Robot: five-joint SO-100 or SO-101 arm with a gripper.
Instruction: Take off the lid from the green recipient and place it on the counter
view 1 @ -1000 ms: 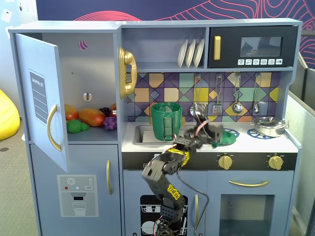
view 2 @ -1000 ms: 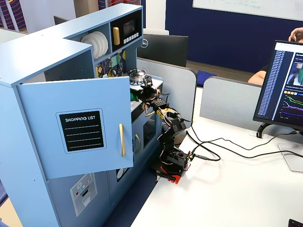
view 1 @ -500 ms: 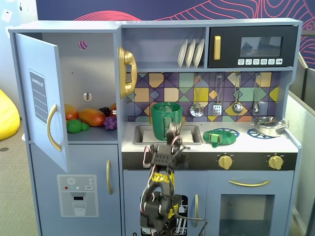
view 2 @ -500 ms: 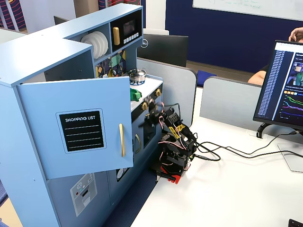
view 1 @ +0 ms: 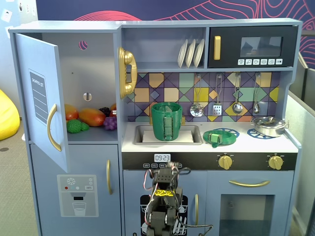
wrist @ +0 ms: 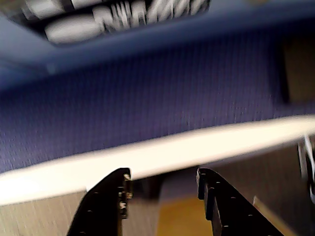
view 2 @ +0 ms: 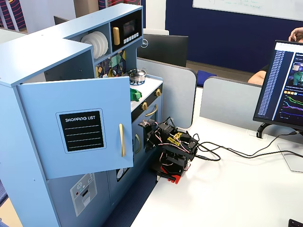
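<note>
The green recipient (view 1: 166, 121), a tall dark-green pot with a ribbed strap handle, stands in the sink recess of the white counter (view 1: 246, 143) with its top open. The green lid (view 1: 220, 136) lies flat on the counter to the right of the pot, over a blue burner ring; it also shows in a fixed view (view 2: 136, 94). My arm (view 1: 165, 194) is folded low in front of the kitchen, well below the counter, and also shows in the other fixed view (view 2: 171, 149). My gripper (wrist: 162, 184) is open and empty; the wrist view is blurred.
A silver pan (view 1: 268, 126) sits at the counter's right end. The fridge door (view 1: 42, 98) hangs open at the left with toy fruit (view 1: 88, 118) inside. Utensils (view 1: 216, 101) hang on the back wall. Cables (view 2: 222, 153) and a monitor (view 2: 284, 87) are on the white table.
</note>
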